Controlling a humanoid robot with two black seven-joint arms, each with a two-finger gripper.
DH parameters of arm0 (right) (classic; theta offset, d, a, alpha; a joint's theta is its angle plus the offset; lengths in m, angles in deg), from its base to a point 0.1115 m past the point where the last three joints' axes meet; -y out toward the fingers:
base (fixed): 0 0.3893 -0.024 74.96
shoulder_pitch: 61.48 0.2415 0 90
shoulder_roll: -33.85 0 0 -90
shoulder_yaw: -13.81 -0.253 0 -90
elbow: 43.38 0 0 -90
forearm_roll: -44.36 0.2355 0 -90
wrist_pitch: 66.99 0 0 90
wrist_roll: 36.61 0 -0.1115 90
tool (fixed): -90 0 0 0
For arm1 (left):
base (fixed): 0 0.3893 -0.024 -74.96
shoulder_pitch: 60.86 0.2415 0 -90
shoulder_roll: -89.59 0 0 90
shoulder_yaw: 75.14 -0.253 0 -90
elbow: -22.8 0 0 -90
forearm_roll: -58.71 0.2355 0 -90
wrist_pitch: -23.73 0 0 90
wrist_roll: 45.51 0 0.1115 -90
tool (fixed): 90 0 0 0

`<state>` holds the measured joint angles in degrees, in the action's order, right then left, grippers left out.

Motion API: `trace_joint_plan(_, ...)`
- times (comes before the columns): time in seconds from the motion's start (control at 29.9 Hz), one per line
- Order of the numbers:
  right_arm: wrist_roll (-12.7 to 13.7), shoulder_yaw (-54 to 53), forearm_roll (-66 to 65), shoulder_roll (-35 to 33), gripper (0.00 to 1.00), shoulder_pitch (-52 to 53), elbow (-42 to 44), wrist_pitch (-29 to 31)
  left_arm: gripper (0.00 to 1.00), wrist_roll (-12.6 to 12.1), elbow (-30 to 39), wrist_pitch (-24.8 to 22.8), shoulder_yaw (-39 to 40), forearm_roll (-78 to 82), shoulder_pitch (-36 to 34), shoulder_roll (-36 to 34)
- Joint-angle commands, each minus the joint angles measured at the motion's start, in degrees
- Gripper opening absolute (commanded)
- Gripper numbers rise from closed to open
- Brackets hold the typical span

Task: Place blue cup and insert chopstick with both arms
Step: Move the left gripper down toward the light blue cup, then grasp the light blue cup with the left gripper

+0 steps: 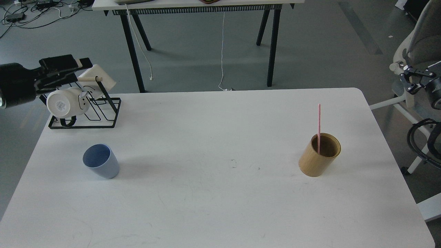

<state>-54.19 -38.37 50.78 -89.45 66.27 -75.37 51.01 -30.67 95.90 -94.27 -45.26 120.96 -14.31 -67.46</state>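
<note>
- Since the blue cup stands upright and untouched, below and to the right of the left gripper, I'd judge the step in hand to be that arm's reach down to it.
- The approach wants to clear the black wire rack and the white mug, which sit directly under that gripper, before dropping to the cup's wall.
- A grasp around the cup's upper half, where it is widest, should hold better than one near its tapered base.
- The left gripper touches nothing; it shows side-on and dark, so I cannot tell how far open it is.
- The right gripper, off the table's right edge, holds nothing; its opening is equally unclear.
- The chopstick stands in the tan wooden cylinder, well left of and below the right gripper.
</note>
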Motion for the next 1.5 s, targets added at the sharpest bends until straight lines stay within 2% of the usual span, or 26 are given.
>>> trace_joint_plan(0.0,0.0,0.0,0.0,0.0,0.99,0.3,0.0,0.0,0.85,0.2,-0.1,0.0,-0.4,7.7,2.1,-2.6)
trace_joint_plan(0.17,0.0,0.0,0.0,0.0,0.99,0.2,0.2,0.0,0.85,1.7,-0.1,0.7,-4.1,11.6,5.2,-2.7)
trace_joint_plan(0.33,0.0,0.0,0.0,-0.3,0.99,0.2,0.4,0.0,0.84,1.7,-0.1,11.6,-11.8,15.4,6.5,-2.0)
trace_joint_plan(0.4,0.0,0.0,0.0,-0.4,0.99,0.3,0.4,0.0,0.84,1.7,-0.2,14.5,-15.1,15.6,6.6,-1.0)
trace_joint_plan(0.53,0.0,0.1,0.0,-0.4,0.99,0.2,0.4,0.0,0.82,1.7,-1.6,18.3,-19.0,18.7,6.6,1.4)
trace_joint_plan(0.74,0.0,0.1,0.0,-0.4,0.99,0.0,0.4,0.0,0.76,1.3,-5.2,20.4,-21.1,23.6,6.6,5.3)
trace_joint_plan(0.84,0.0,0.1,0.0,-0.4,0.99,-0.2,0.4,0.0,0.66,1.3,-7.2,20.4,-21.3,23.7,6.6,6.7)
trace_joint_plan(1.0,0.0,0.1,0.0,-0.8,0.99,-0.2,0.2,0.0,0.45,1.3,-8.4,20.3,-22.5,23.7,7.6,7.5)
trace_joint_plan(1.14,0.0,0.1,0.0,-0.7,0.99,-0.2,0.1,0.0,0.39,1.6,-8.4,20.3,-22.9,23.7,7.8,7.5)
trace_joint_plan(1.34,0.0,0.2,0.0,-0.7,0.99,-0.3,0.1,0.0,0.11,1.8,-8.6,20.4,-22.8,24.0,7.6,7.5)
trace_joint_plan(1.47,0.0,0.1,0.0,-0.8,0.99,-0.3,0.1,0.0,0.05,2.6,-7.6,20.2,-22.6,24.8,6.8,7.5)
